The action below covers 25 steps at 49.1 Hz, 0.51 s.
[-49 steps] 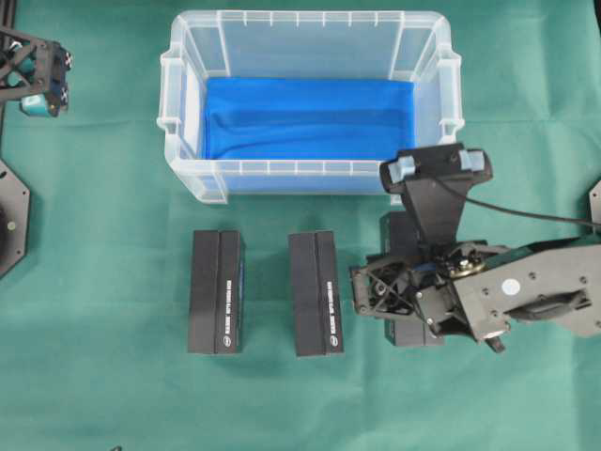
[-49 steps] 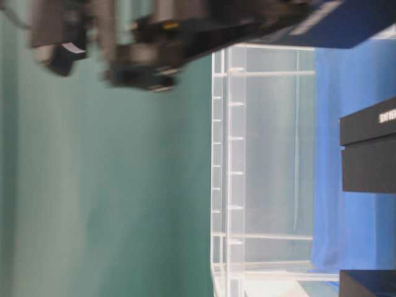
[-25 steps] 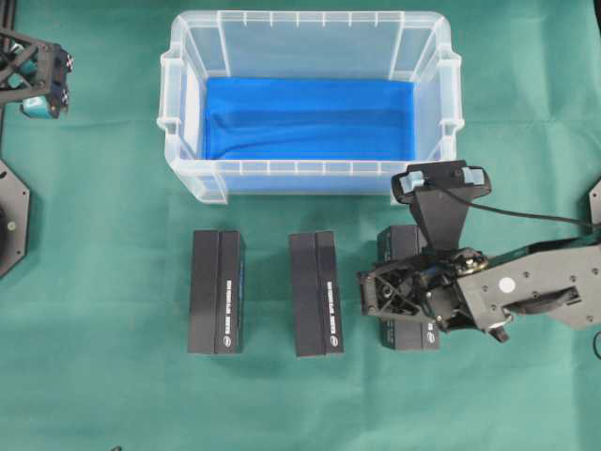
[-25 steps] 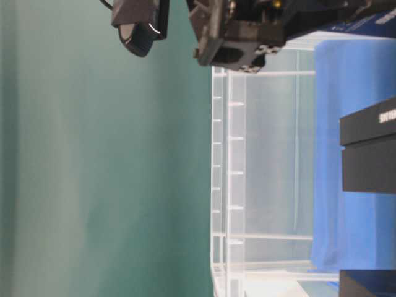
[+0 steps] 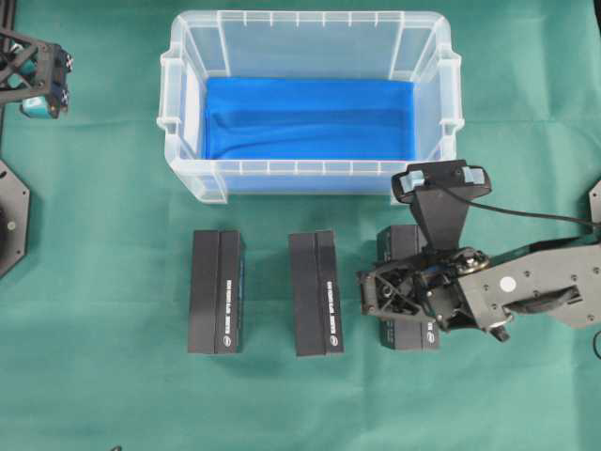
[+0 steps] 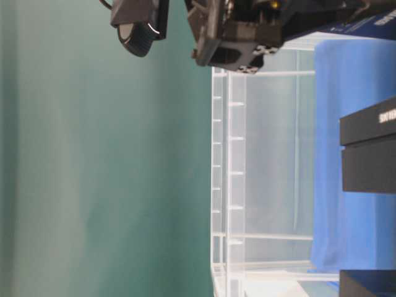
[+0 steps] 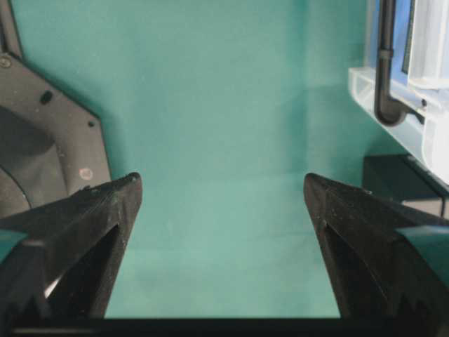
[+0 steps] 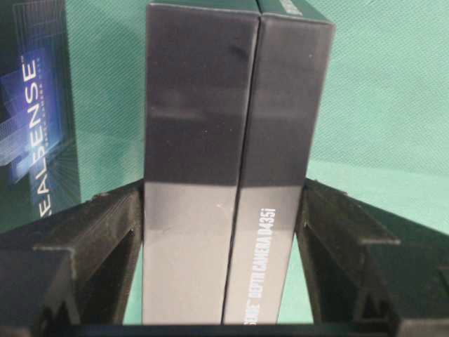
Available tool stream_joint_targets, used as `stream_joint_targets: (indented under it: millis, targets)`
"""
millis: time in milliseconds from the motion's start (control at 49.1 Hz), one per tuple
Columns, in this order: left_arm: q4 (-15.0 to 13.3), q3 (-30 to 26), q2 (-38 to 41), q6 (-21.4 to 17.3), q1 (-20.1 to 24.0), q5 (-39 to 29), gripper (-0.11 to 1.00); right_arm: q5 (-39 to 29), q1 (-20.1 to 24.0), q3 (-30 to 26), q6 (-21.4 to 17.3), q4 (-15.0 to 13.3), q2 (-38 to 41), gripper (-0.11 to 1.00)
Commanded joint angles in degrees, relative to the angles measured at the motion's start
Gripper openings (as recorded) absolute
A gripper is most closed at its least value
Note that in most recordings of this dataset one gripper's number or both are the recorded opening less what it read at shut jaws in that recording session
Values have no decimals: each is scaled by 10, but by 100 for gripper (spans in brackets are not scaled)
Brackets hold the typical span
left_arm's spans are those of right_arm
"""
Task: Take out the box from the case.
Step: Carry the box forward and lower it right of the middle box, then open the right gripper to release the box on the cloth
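In the overhead view the right gripper (image 5: pixel 380 296) and its arm covered most of the third box (image 5: pixel 402 246), so only that box's far end and a strip near its lower edge showed, and the left gripper (image 5: pixel 38 83) was cut off by the left edge of the picture. In the table-level view the right arm's parts were cropped by the top edge, the case (image 6: pixel 260 154) ran out past the bottom, and the black box (image 6: pixel 368 148) at the right was cut by the right edge, its white lettering too clipped to read. In the right wrist view the box's near end ran out past the bottom edge, and the neighbouring box (image 8: pixel 35 105) at the left was cut by the edge, leaving only part of its printed name.
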<state>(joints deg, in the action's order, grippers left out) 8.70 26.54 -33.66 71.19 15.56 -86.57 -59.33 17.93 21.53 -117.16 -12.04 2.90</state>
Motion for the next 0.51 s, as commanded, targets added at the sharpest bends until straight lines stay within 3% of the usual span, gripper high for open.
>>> stream_joint_targets:
  millis: [0,346,488]
  targets:
    - [1,-6,-2,-1,-1,1,98,-1,2,-5,2,-1,-22,66]
    - [1,-6,-2,-1,-1,2,98,-11,3,-5,9,-2,-25,67]
    - [1,-6,-2,0,-1,2,98,-11,3,-10,9,-10,-24,93]
